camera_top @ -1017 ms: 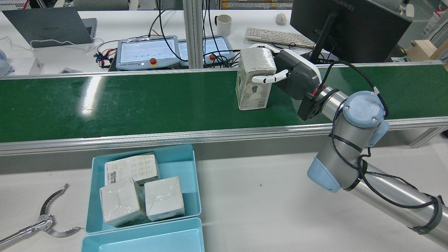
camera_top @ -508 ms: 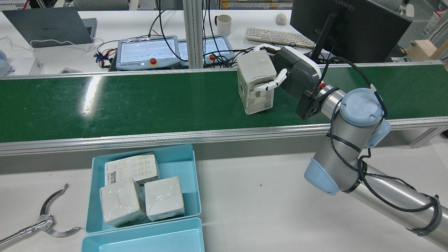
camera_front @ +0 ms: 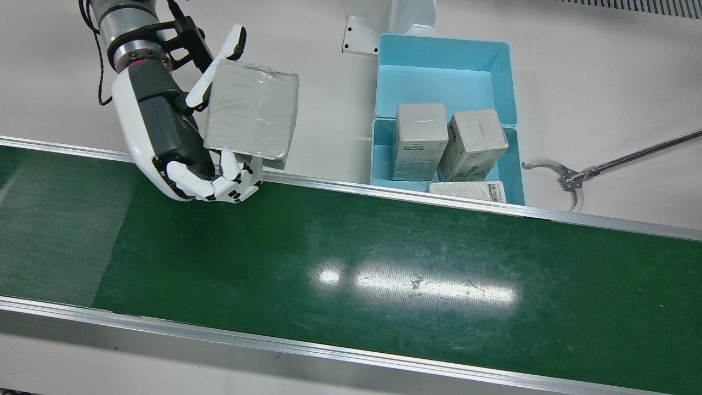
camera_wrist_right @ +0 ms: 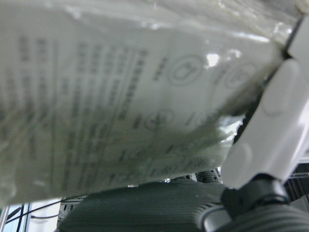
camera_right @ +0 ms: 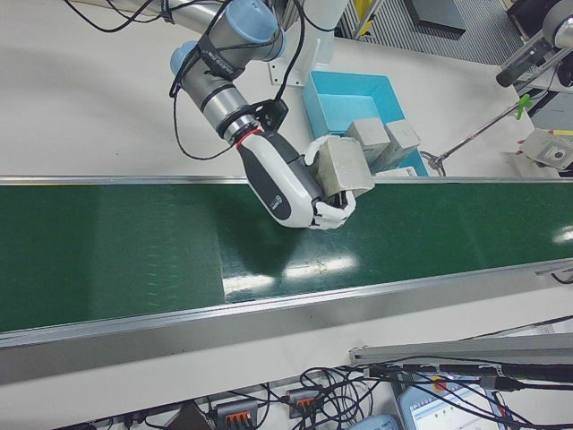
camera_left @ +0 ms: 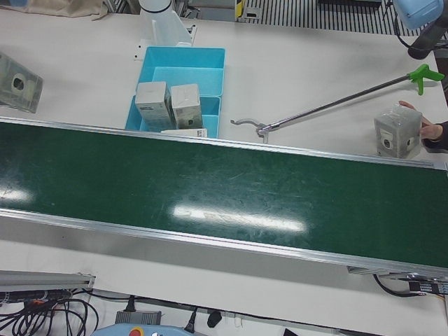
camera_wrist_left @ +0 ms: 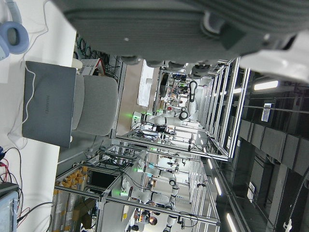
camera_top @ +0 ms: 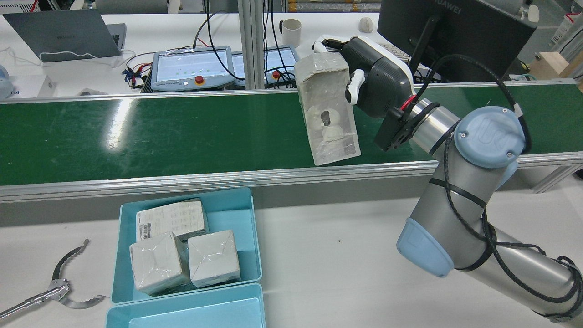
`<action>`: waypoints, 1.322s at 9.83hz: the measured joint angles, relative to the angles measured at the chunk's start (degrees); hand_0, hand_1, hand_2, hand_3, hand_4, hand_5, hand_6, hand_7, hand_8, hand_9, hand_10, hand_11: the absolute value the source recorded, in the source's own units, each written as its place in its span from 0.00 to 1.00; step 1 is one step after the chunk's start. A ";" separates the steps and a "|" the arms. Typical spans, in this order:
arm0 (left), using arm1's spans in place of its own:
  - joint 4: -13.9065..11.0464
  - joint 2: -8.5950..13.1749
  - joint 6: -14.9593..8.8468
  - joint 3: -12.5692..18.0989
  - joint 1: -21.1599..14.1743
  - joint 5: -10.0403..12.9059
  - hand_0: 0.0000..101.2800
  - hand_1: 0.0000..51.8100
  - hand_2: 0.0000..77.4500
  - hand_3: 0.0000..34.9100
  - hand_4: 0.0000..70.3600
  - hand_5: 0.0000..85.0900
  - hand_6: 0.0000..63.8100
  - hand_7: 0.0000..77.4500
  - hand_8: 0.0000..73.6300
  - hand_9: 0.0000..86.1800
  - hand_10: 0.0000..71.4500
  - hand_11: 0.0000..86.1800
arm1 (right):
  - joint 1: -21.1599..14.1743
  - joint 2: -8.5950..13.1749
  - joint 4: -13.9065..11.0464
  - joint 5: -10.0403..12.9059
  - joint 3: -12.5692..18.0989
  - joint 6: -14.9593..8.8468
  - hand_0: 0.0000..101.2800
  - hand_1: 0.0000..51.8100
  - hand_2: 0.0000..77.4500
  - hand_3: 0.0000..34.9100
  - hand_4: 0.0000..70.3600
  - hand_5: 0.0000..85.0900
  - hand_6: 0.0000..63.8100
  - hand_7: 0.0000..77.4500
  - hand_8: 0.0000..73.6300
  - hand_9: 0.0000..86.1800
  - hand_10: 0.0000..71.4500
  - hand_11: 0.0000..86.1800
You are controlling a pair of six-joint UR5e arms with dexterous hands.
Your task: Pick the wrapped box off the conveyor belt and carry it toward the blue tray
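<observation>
My right hand point(camera_top: 373, 79) is shut on the wrapped box point(camera_top: 328, 114) and holds it tilted in the air above the robot-side edge of the green conveyor belt point(camera_top: 182, 132). In the front view the right hand point(camera_front: 164, 137) holds the wrapped box point(camera_front: 252, 115) over the belt's rail, left of the blue tray point(camera_front: 382, 148). The right hand view is filled by the wrapped box point(camera_wrist_right: 120, 96) with one finger point(camera_wrist_right: 270, 121) against it. The blue tray point(camera_top: 227, 212) lies on the white table, down and left of the box. The left hand shows only as a grey palm edge point(camera_wrist_left: 169, 19).
Three wrapped boxes point(camera_top: 182, 250) lie in the blue tray. A second, empty blue tray point(camera_front: 439, 82) adjoins it. A metal grabber tool point(camera_top: 59, 284) lies on the table beside the tray. In the left-front view a person's hand holds another box point(camera_left: 397, 133) at the belt's far end.
My right hand has lifted the wrapped box off the belt, tilted it, and drawn it toward the robot-side edge of the belt.
</observation>
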 joint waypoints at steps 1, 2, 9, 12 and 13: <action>0.00 0.00 0.00 0.00 0.00 0.00 0.00 0.00 0.01 0.00 0.00 0.01 0.00 0.00 0.00 0.00 0.01 0.00 | -2.20 1.00 -0.51 0.98 0.55 -1.08 0.48 0.00 0.00 0.00 0.40 0.87 0.91 0.94 0.96 0.87 0.79 0.65; 0.00 0.00 0.00 0.00 0.00 0.00 0.00 0.00 0.01 0.00 0.00 0.01 0.00 0.00 0.00 0.00 0.01 0.00 | -5.15 2.00 -0.72 3.09 0.75 -2.69 0.48 0.00 0.00 0.00 0.40 0.87 0.91 0.94 0.96 0.87 0.93 0.87; 0.00 0.00 0.00 0.00 0.00 0.00 0.00 0.00 0.01 0.00 0.00 0.01 0.00 0.00 0.00 0.00 0.01 0.00 | -21.77 8.21 1.85 16.57 -2.64 -16.15 0.47 0.21 0.26 0.14 0.29 0.02 0.95 0.49 0.61 0.02 0.81 0.09; 0.00 0.00 0.00 0.00 0.00 0.00 0.00 0.00 0.01 0.00 0.00 0.01 0.00 0.00 0.00 0.00 0.00 0.00 | -22.97 8.73 3.00 16.10 -4.81 -16.39 0.47 0.22 0.17 0.27 0.25 0.06 0.75 0.48 0.39 0.01 0.40 0.01; 0.00 0.00 0.00 0.00 0.00 0.00 0.00 0.00 0.01 0.00 0.00 0.01 0.01 0.00 0.00 0.00 0.01 0.00 | -23.03 8.87 3.05 15.70 -4.94 -16.32 0.45 0.16 0.20 0.57 0.17 0.39 0.36 0.32 0.00 0.06 0.00 0.01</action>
